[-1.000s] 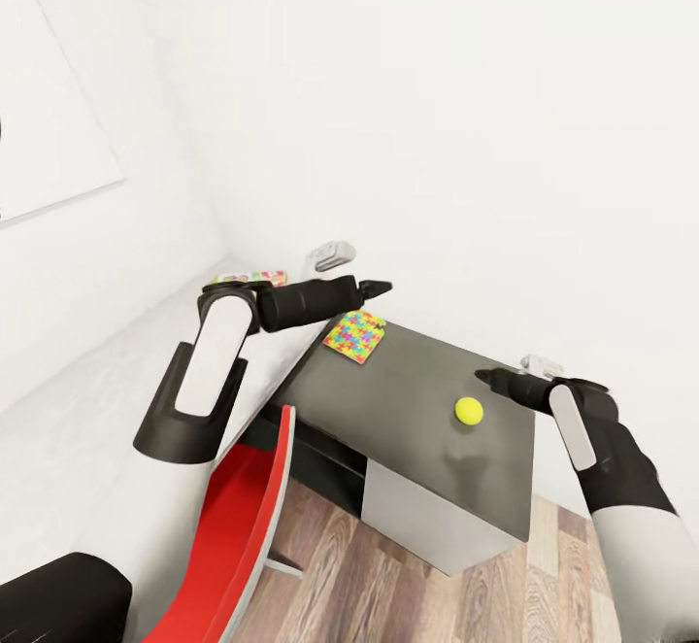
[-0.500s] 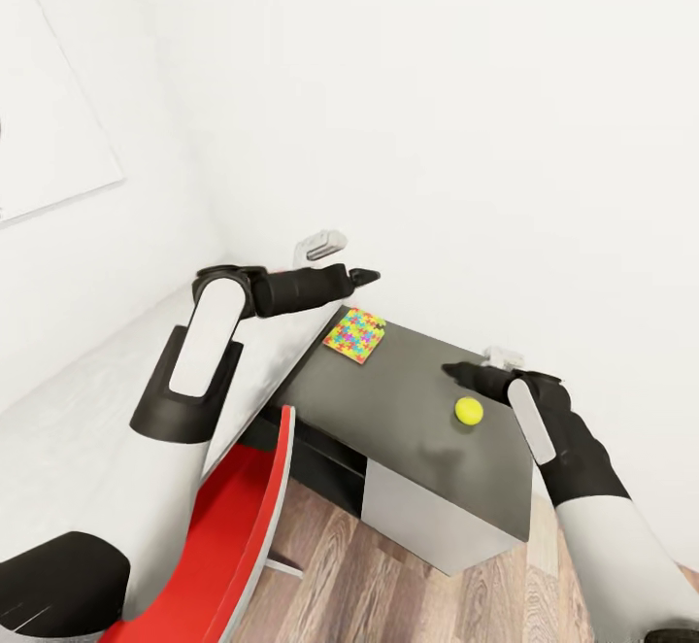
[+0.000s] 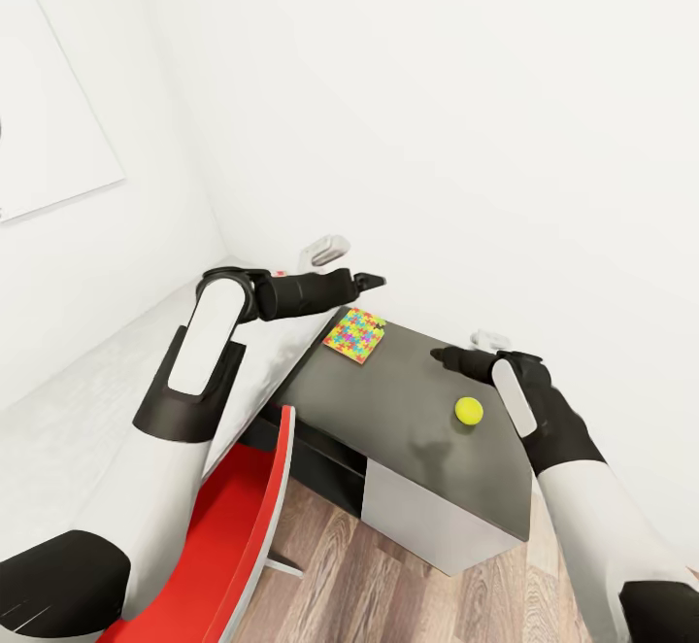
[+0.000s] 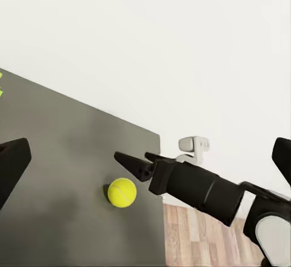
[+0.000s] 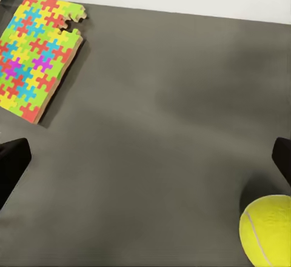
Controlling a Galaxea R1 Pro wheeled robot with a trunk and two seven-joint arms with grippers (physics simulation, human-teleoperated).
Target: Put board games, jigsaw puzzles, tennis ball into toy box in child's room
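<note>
A small yellow-green tennis ball (image 3: 469, 411) rests on the table's dark-grey lower top (image 3: 398, 400). One multicoloured jigsaw puzzle (image 3: 354, 335) lies flat at that top's far corner. My right gripper (image 3: 442, 356) hovers open above the top, a little beyond the ball and apart from it. The right wrist view has the ball (image 5: 267, 229) close to one finger (image 5: 282, 157), with the puzzle (image 5: 39, 55) farther off. My left gripper (image 3: 374, 281) hangs open just past the puzzle, facing the ball (image 4: 122, 192). The toy box is out of view, but a sliver of a board game shows behind my left arm.
A red chair (image 3: 248, 526) stands close in front of me beside the table's pale cabinet front (image 3: 427, 522). The long light-grey top (image 3: 87, 410) runs along the left wall. White walls close the corner, and wood plank floor (image 3: 388, 594) lies below.
My right arm has swung left and farther over the dark top, past the ball. My left forearm has lifted and pulled back slightly. The ball and puzzle have not moved.
</note>
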